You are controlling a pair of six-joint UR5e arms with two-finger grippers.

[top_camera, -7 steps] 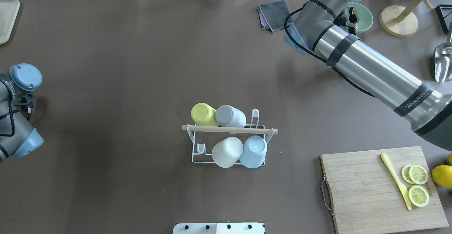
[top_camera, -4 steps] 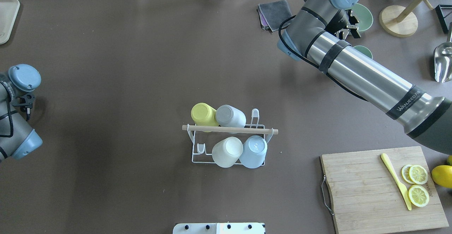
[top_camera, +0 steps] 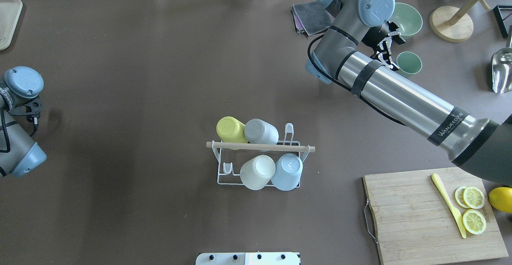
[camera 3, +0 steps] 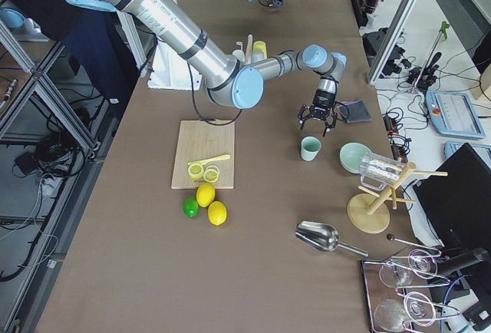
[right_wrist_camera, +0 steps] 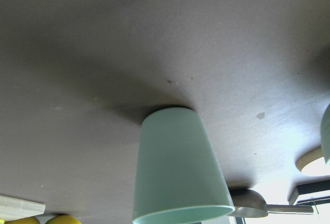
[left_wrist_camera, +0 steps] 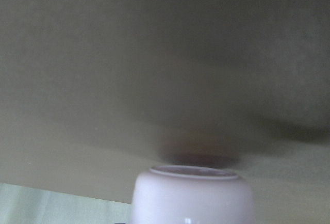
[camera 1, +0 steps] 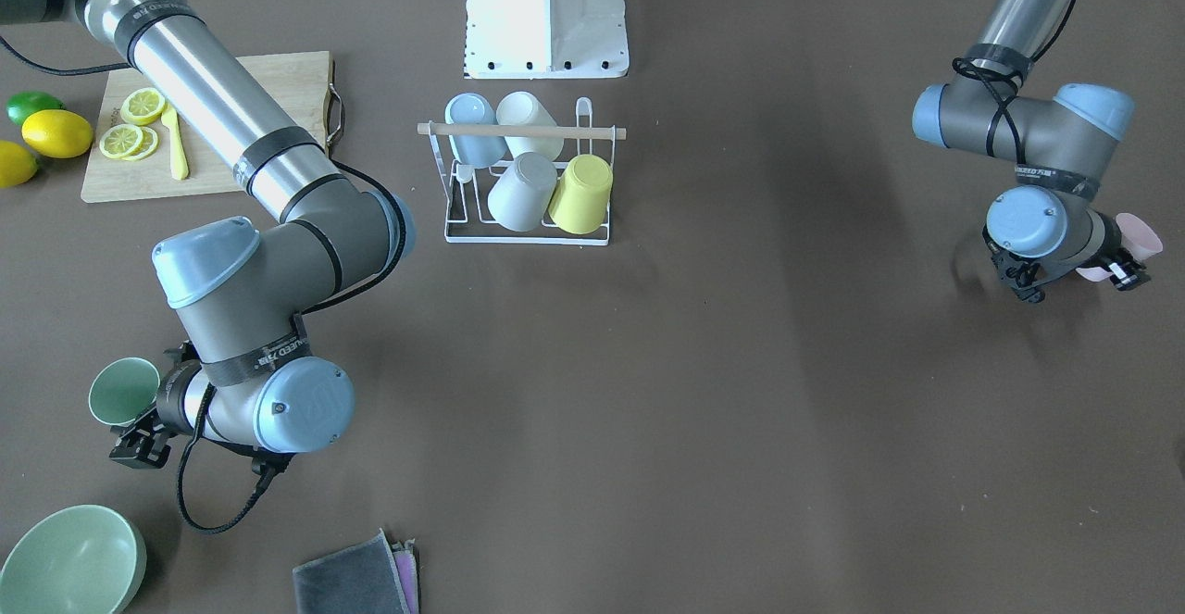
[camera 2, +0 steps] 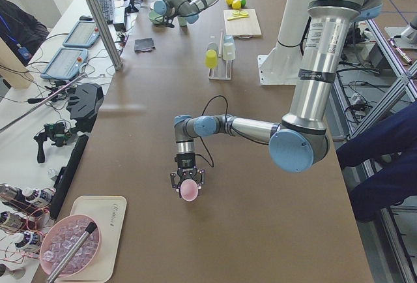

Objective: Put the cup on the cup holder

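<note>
The cup holder [top_camera: 260, 146] is a white wire rack with a wooden rod, mid-table, also in the front view [camera 1: 518, 131]. It carries a yellow, a grey, a white and a blue cup. A green cup [top_camera: 409, 62] stands upright on the table at the far right, also in the front view [camera 1: 123, 390] and the right wrist view [right_wrist_camera: 178, 167]. My right gripper [top_camera: 388, 51] is open just beside it, not touching. My left gripper [camera 1: 1120, 262] is closing on a pink cup [camera 1: 1139, 239], low over the table's far left end; the cup fills the bottom of the left wrist view [left_wrist_camera: 193, 195].
A green bowl [top_camera: 408, 17], a grey cloth [top_camera: 310, 15], a wooden stand [top_camera: 452, 23] and a metal scoop [top_camera: 502, 69] lie at the back right. A cutting board [top_camera: 416, 217] with lemon slices and a yellow knife is front right. A tray [top_camera: 8, 21] is back left.
My right arm has swung left and its wrist has turned, uncovering the green cup beside the gripper. My left arm has shifted slightly toward the back.
</note>
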